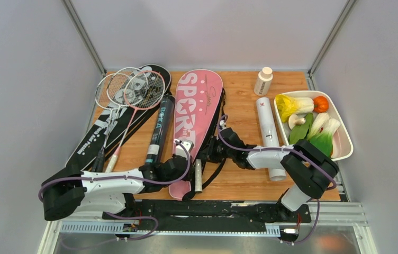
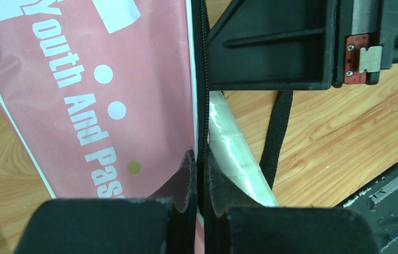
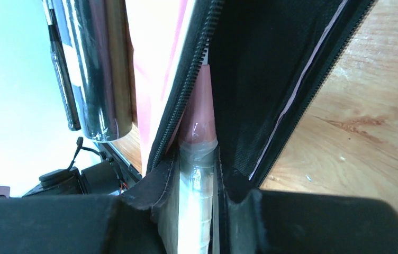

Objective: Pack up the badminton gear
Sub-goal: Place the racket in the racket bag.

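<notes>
The pink "SPORT" bag (image 1: 199, 106) lies in the middle of the table with its side zipper open. A racket's white wrapped handle (image 1: 198, 179) sticks out of its near end. My left gripper (image 2: 201, 170) is shut on the bag's black zipper edge (image 2: 203, 79), next to the handle (image 2: 236, 159). My right gripper (image 3: 197, 177) is shut on that racket handle (image 3: 196, 217), whose pink cone (image 3: 201, 106) runs into the bag's black inside (image 3: 260, 63). Other rackets (image 1: 130, 90) lie on a black bag (image 1: 88, 145) at the left. A black tube (image 1: 160, 129) and a white tube (image 1: 268, 132) lie beside the pink bag.
A white tray (image 1: 345, 145) of toy vegetables stands at the right edge. A small white bottle (image 1: 263, 80) stands at the back. A black strap (image 2: 276, 132) trails on the wood beside the pink bag. Both arms meet at the bag's near end.
</notes>
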You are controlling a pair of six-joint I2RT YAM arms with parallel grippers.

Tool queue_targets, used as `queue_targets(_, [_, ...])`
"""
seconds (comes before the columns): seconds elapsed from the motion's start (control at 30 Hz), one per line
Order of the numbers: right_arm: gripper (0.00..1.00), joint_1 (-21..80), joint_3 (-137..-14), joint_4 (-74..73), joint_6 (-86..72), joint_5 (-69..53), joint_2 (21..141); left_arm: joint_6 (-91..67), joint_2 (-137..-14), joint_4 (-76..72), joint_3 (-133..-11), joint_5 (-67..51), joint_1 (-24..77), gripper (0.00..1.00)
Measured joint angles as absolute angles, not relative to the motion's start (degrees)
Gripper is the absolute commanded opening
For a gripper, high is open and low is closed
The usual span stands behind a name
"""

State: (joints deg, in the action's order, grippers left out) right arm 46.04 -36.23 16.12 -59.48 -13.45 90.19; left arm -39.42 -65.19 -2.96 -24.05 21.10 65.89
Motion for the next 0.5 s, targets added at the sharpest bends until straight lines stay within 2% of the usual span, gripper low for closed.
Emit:
queue_targets(0.23, [0.00,46.06,-38.28,19.35,-63.00,-14.04,96.47,-41.23,-62.81,-4.86,-20.53,22.61,65.47,0.00])
queue_targets(0.5, [0.00,45.65,-38.26,24.69,-68.40,-17.93,98.28,-43.53,-52.51,-10.13,-14.44,23.00,65.23,0.00])
